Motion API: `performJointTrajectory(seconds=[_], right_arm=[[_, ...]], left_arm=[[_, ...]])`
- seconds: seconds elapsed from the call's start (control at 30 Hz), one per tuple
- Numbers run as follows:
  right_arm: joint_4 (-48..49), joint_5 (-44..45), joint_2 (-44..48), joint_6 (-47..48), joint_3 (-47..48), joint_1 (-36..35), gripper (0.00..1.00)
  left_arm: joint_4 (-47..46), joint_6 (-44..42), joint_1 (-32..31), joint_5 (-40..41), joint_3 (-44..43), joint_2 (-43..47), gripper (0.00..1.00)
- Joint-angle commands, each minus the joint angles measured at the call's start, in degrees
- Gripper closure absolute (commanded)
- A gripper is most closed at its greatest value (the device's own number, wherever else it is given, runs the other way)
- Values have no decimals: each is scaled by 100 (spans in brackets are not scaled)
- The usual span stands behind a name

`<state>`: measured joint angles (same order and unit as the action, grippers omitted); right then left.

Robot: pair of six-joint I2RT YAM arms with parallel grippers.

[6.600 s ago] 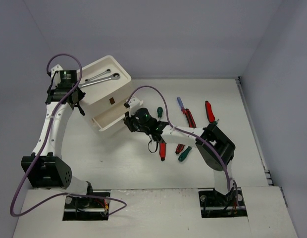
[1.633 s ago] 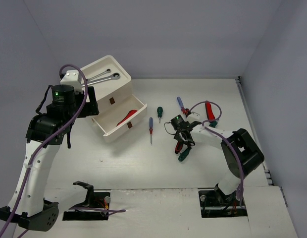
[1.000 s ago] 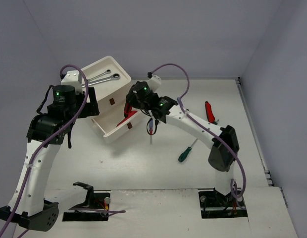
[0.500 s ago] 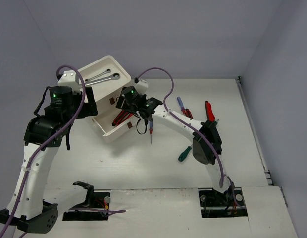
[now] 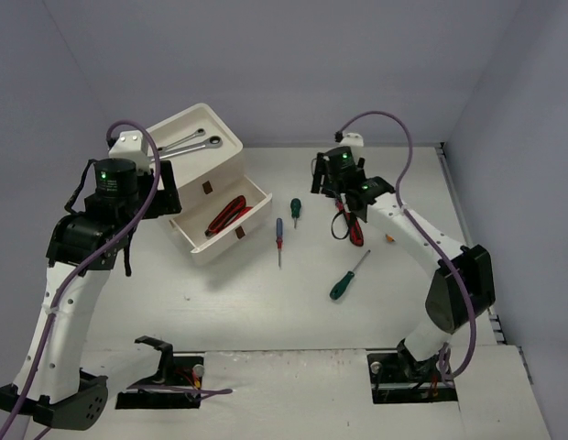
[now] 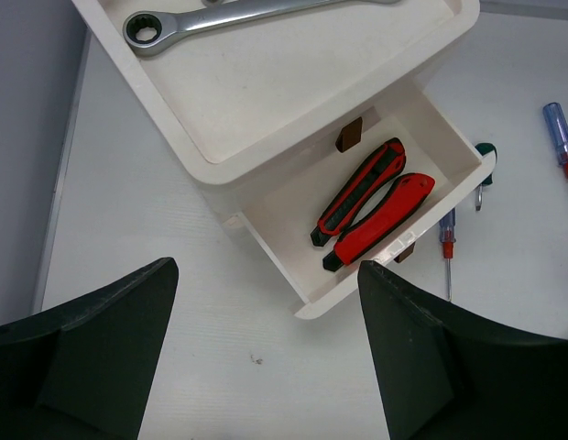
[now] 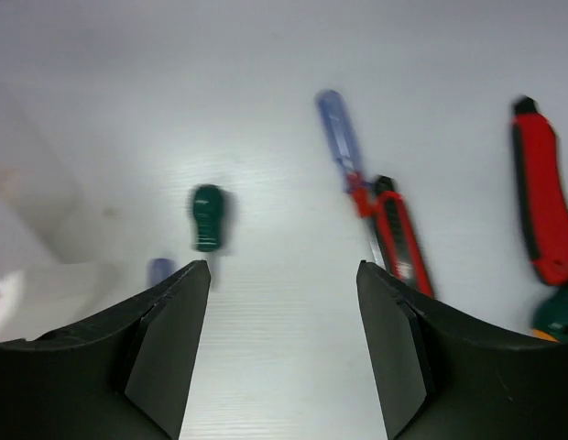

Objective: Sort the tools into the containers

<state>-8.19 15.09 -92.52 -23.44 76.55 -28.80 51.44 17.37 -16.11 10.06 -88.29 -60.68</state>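
The right wrist view is smeared; tools there read as colours more than shapes. The right gripper (image 7: pixel 282 268) hangs over the far middle of the table (image 5: pixel 256 312), jaws spread, only bare tabletop between them. Beyond it lie a clear-blue screwdriver (image 7: pixel 342 137) and a red-and-black utility knife, touching or crossing, I cannot tell which; in the overhead view the right arm covers most of both. A red cutter (image 7: pixel 543 197) runs off the right edge of that wrist view; a green rounded shape in the bottom right corner is too cut off to name.

The white box (image 5: pixel 209 176) sits far left, turned at an angle; from above only its top tray (image 6: pixel 266 82) and one pulled-out drawer (image 6: pixel 284 197) show, and what lies below them is hidden. Two ratchet wrenches (image 5: pixel 185 147) lie in the tray; the left wrist view crops them at its top edge. In the drawer a pair of red-and-black tools (image 6: pixel 362 197) lie side by side, touching, their working ends hard to make out; a brown handle tab (image 6: pixel 349 134) shows above them.

The left gripper (image 6: pixel 266 266) hangs high by the box's near left side, jaws wide apart and holding nothing.

Right of the drawer lie a short blue screwdriver (image 5: pixel 278 236) and a stubby green screwdriver (image 5: pixel 295 207); a long green-handled screwdriver (image 5: pixel 342 282) lies nearer, well apart. The widest open stretch of table runs near of these, towards the arm bases; walls close the left, far and right sides.
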Motion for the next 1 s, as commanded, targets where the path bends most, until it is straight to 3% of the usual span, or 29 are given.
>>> performJointTrajectory(seconds=[0.0,0.17,0.6,0.97], right_arm=[[-42,-892,140,681,-662,702,38],[-51,-1371,-132,898,-1003,1248,40],[-51,-1637,-730,1281,-1521,1438,42],[-42,-1175,-1383,1385,-1222,1501,45]], left_arm=[[-187,-66,-41,-48,-206,-31,23],[-178,-78,-50,-39,-206,10,23],[-169,-117,-50,-21,-86,188,23],[-169,-103,-50,-22,-30,268,23]])
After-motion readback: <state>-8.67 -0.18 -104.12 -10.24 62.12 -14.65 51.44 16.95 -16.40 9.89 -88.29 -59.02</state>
